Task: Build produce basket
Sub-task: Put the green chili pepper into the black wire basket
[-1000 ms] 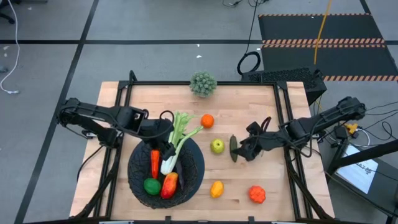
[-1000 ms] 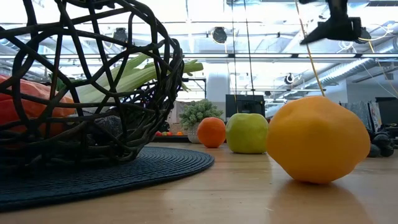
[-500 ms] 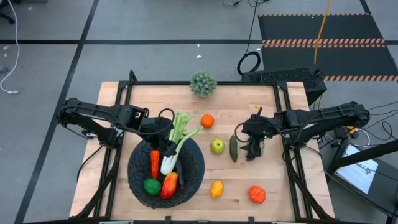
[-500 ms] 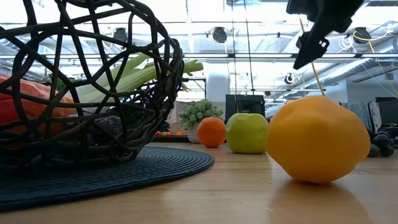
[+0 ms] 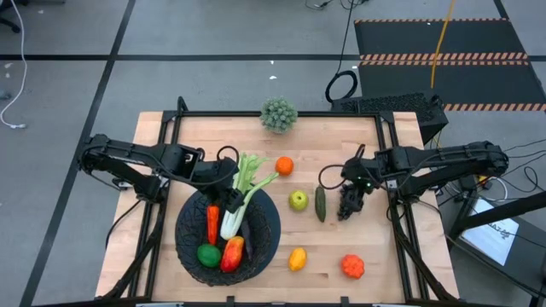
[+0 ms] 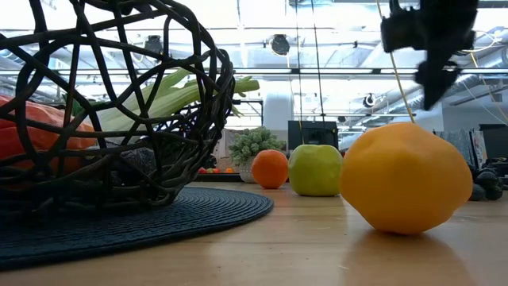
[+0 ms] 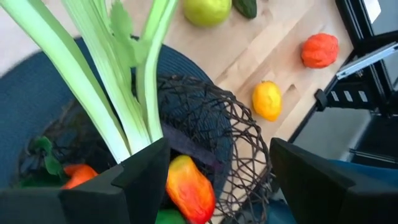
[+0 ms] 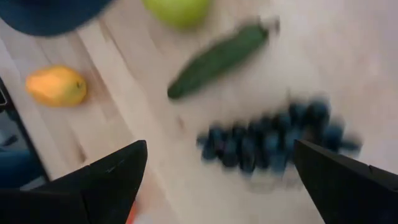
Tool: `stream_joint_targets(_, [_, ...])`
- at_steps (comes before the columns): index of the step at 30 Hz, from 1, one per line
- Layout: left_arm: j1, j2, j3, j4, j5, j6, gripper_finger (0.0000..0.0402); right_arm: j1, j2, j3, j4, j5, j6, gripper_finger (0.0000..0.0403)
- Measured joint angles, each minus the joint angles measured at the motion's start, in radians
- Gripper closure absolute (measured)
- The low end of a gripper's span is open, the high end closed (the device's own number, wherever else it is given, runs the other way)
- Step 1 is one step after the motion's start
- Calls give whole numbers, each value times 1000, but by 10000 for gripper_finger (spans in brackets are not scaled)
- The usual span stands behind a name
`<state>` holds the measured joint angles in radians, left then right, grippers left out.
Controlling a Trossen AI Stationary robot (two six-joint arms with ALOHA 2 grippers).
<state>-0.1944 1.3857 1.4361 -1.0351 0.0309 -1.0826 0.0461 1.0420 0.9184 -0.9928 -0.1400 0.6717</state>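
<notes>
Hovering with fingers spread, the right gripper (image 5: 350,205) hangs over the purple grapes (image 8: 273,140), beside the cucumber (image 5: 321,203). The left gripper (image 5: 229,189), fingers parted, sits above the basket (image 5: 266,243), empty, by the celery (image 5: 243,192).

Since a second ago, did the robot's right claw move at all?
Yes. The right gripper swung away from the cucumber, toward the table's right edge, and now hangs open over the purple grapes.

Robotics lab or workshop: grey tiled floor (image 5: 213,34), hazard-striped black mat (image 5: 444,51), loose cables (image 5: 341,85), exposed ceiling ducts (image 6: 317,48), wooden counter (image 5: 375,247).
</notes>
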Motion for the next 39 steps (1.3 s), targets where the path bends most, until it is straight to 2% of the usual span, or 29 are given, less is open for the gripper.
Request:
stream_joint_targets(7, [10,0,0,0,-15,31,128,9,-2,0,-81,-153,251,10])
stream_joint_targets(17, [27,0,0,0,-16,111,128,20,52,0,172,-44,243,10])
stream_joint_targets(26, [-11,0,0,0,-15,30,128,-41,249,0,222,-74,300,10])
stream_joint_targets(32, [-39,0,0,-1,-26,14,128,-93,331,0,309,-73,294,11])
stream_joint_targets(39, [-43,0,0,-2,-32,13,128,-112,419,0,331,-73,286,36])
